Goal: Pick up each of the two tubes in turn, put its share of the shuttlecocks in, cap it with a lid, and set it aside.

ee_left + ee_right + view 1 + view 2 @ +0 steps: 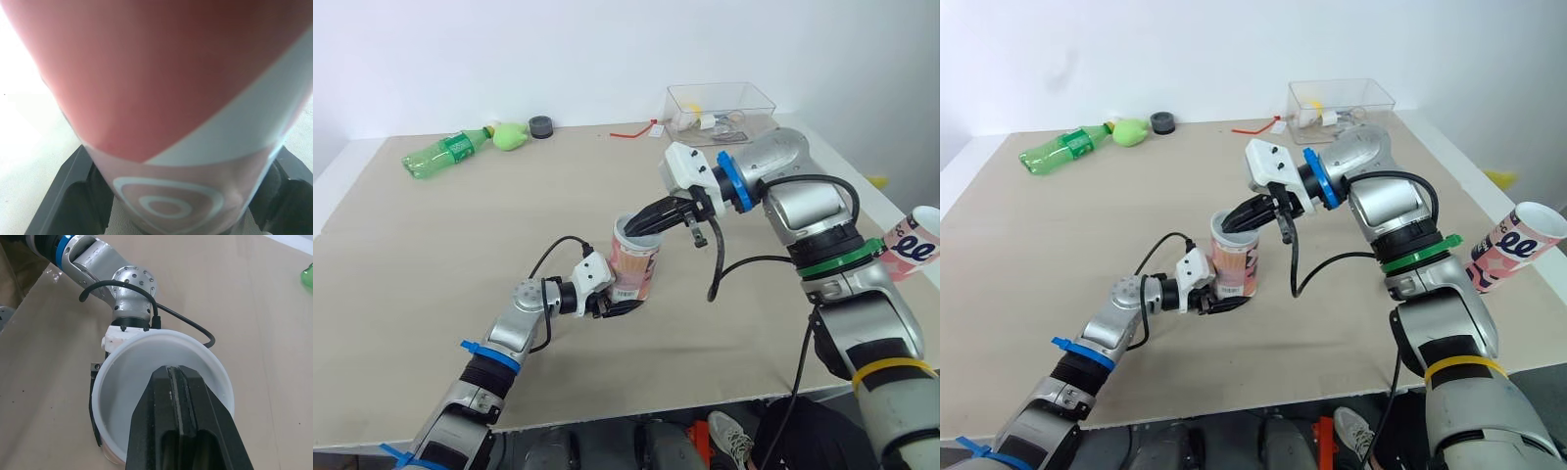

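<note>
- Saw the left pincer (622, 302) pinching the tube (636, 264) low down, one of its black fingers (73, 196) on each side of the round wall.
- Found the tube standing up on the table (460, 255) between those fingers, with its open mouth facing up.
- Saw the right pincer (636, 228) pressed together, with nothing seen between its fingers.
- Found its tip right at the tube's mouth, just above the rim. Could not tell if the tip went inside.
- Looked down along the right pincer into the tube and saw white wall. Could not see the bottom, nor any shuttlecock.
- Spotted a second tube (914, 243) well to the right of the right pincer, tilted, out by that arm's elbow.
- Spotted a black lid (541, 126) well apart from both pincers, far past the left one, near a green bottle (445, 153).
- Spotted a clear box (759, 102) far past the right pincer. Could not make out the small things in it.
- Guessed the tube was light, with a thin, smooth wall.
- Thought a hard squeeze could dent it, and a soft squeeze could let it slip.
- Thought it could tip over with a small bump while it had so little inside.
- Picked the low or middle part of the wall as the best place to hold, with a finger on each side.
- Thought it best to keep off the rim, so the mouth stayed round and open for the shuttlecocks and the lid.
</note>
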Controlling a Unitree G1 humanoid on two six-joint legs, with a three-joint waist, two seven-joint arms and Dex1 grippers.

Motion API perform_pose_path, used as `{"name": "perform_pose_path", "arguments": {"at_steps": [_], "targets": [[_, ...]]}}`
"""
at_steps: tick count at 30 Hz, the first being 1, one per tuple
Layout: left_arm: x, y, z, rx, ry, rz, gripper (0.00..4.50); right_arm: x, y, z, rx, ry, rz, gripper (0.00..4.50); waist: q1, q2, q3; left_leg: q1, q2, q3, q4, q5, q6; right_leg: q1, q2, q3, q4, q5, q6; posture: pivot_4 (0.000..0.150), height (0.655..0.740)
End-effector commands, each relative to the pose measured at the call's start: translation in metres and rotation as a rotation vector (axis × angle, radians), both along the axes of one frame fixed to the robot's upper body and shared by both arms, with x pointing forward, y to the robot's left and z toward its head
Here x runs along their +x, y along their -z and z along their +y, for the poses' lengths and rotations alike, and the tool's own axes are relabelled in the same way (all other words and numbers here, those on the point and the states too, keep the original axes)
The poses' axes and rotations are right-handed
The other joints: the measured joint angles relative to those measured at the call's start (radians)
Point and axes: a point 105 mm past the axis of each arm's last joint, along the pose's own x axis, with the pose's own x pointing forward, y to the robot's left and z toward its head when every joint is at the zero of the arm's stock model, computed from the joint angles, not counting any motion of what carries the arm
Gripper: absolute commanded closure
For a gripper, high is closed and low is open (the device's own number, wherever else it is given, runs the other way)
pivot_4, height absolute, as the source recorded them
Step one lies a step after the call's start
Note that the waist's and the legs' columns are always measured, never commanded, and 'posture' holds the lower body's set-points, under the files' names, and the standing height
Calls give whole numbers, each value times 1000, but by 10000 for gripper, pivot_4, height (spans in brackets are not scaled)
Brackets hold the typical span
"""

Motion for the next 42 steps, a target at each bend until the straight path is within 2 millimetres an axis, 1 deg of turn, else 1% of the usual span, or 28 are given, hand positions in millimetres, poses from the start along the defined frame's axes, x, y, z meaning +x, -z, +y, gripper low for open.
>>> {"name": "perform_pose_path", "arguments": {"at_steps": [1,10,16,19,22,26,29,33,34,37,42], "targets": [[-4,22,4,44,-15,70,14367,-7,22,7,-86,-54,41,44586,0,1,-1,0,0,0,0,0,0,0,0,0,0,0,0,1500,7400],[-4,21,5,39,-17,71,14367,-6,31,11,-129,-76,20,44586,0,2,-3,2,1,0,-3,0,0,0,2,0,0,-1,-2,1500,7400],[-4,21,4,40,-10,72,14367,-6,36,19,-149,-92,15,44586,0,2,-3,4,2,0,-3,0,0,2,3,0,0,-1,-3,1500,7400],[-3,21,2,39,-5,70,14367,-4,42,20,-186,-96,13,44586,-1,2,-4,7,2,0,-5,0,0,4,3,1,0,-3,-7,1500,7400],[-3,21,2,36,-2,71,14367,-4,46,21,-214,-103,1,44586,-1,2,-5,14,3,0,-6,0,0,11,3,0,0,-6,-10,1500,7400],[-3,20,1,19,-3,73,14367,-4,47,23,-232,-122,-25,44586,-1,3,-8,16,4,-1,-7,0,0,12,2,0,0,-6,-11,1500,7400],[-3,20,1,11,-4,74,14367,-7,39,28,-170,-128,11,44586,-1,3,-10,16,4,-1,-7,0,-1,12,3,0,0,-7,-11,1500,7400],[-5,23,5,2,-9,80,14367,-10,13,30,-48,-101,103,44586,-1,3,-10,16,4,-1,-8,-1,-1,12,2,0,0,-7,-12,1500,7400],[-6,26,7,5,-11,84,14367,-11,8,27,-37,-92,119,44586,0,3,-10,16,4,-1,-8,-1,-1,11,2,0,0,-7,-12,1500,7400],[-7,29,9,4,-15,87,14367,-11,2,18,-32,-76,128,44586,0,3,-10,14,4,-2,-9,-1,-2,11,1,0,0,-8,-14,1500,7400],[-10,32,11,7,-15,91,14367,-10,-21,0,86,-33,172,44586,1,3,-9,9,2,-6,-9,-3,-6,9,0,-1,0,-9,-11,1500,7400]]}}
